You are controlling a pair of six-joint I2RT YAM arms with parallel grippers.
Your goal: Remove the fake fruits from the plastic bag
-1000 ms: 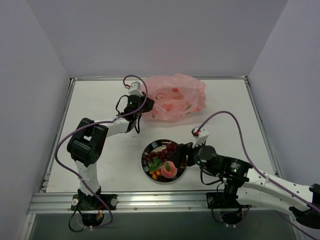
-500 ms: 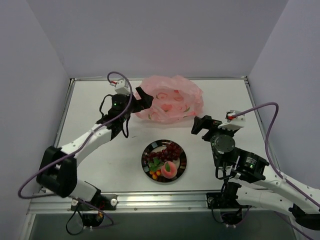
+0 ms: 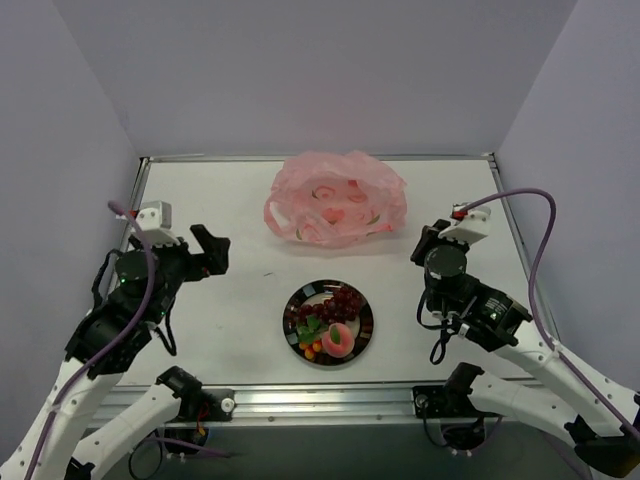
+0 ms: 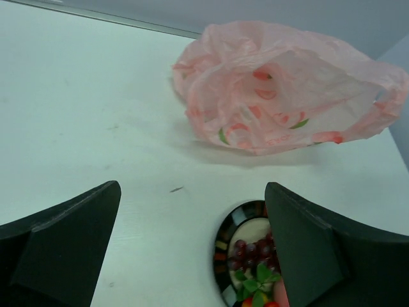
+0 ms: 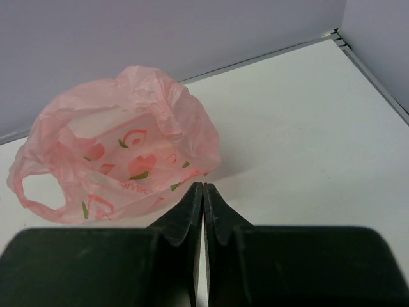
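The fake fruits (image 3: 332,320) sit on a plate (image 3: 297,297) by the worktop's (image 3: 230,200) front edge, the plastic bag (image 3: 335,198) at the back, so the left hand (image 3: 218,252), spread wide, or the right hand (image 5: 202,188), pinched closed, both empty, might bump them off.

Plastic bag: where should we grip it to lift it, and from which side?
Probably the handle loop at the near-left corner of the plastic bag, approached from the left with the open left gripper. The loop juts out from the crumpled body as a thin strip around a hole, so one finger can hook it. Elsewhere it's loose, puffed film.
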